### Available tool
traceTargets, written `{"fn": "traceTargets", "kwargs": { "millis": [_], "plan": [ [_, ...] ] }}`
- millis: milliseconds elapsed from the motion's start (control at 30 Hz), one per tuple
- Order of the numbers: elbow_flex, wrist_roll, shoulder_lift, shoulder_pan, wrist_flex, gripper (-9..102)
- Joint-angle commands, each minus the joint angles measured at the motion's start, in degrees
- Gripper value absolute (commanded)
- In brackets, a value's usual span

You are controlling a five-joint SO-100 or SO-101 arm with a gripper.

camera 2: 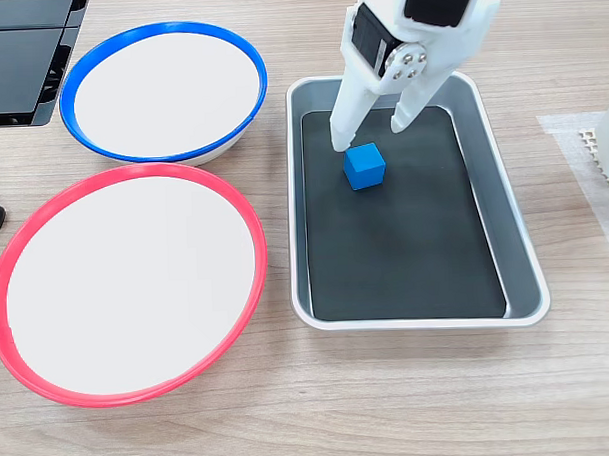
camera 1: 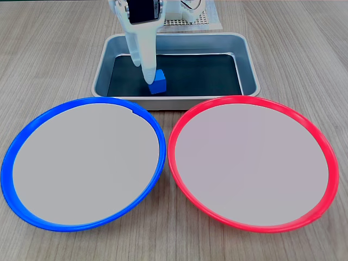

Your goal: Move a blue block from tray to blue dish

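Observation:
The blue block lies on the dark bottom of the grey tray, near one end. My white gripper hangs open just over the block. Its two fingertips are spread wider than the cube, with nothing between them. The blue dish lies on the table beside the tray with nothing in it.
A red-rimmed dish of the same size lies next to the blue one. A black device sits at the table's corner. The arm's white base and a mesh pad stand behind the tray.

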Motion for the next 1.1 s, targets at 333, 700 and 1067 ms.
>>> {"fn": "traceTargets", "kwargs": {
  "millis": [333, 700, 1067],
  "plan": [
    [-6.59, 5.63, -5.89, -4.13, 3.78, 20],
    [-6.15, 5.36, -6.06, -4.57, 2.29, 6],
    [-12.22, 7.03, 6.06, -7.73, 15.64, 6]
  ]
}}
